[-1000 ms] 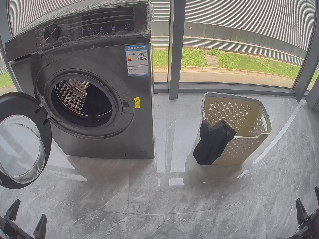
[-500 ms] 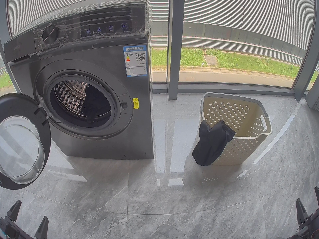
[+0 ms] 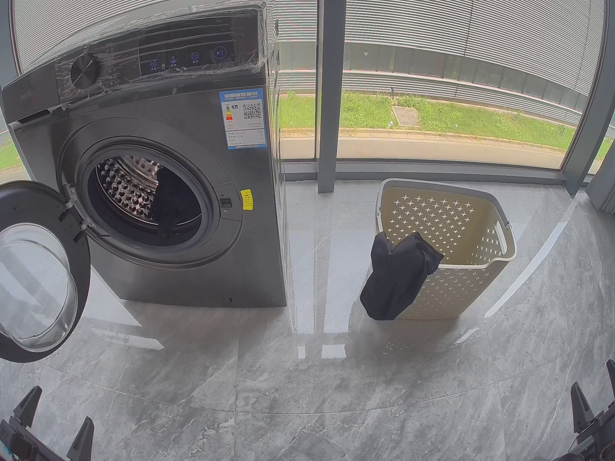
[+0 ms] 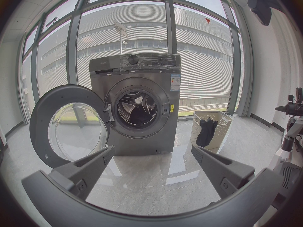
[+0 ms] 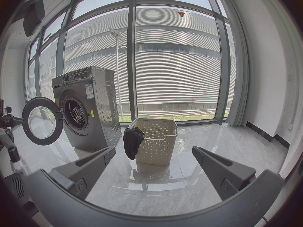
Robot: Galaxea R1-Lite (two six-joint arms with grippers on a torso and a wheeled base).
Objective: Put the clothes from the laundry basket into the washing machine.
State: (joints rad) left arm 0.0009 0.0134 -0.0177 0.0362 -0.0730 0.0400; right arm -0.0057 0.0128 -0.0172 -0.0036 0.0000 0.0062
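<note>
Grey floor (image 3: 307, 385); black garment (image 3: 397, 276) over basket (image 3: 448, 289) rim, well apart from right pincer (image 5: 152, 149)

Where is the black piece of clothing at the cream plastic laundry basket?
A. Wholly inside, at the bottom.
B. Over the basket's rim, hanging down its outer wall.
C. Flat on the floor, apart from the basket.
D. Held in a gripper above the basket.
B: the black piece of clothing is draped over the rim of the cream perforated plastic laundry basket, hanging down the outside on the side toward the grey front-loading washing machine.
</note>
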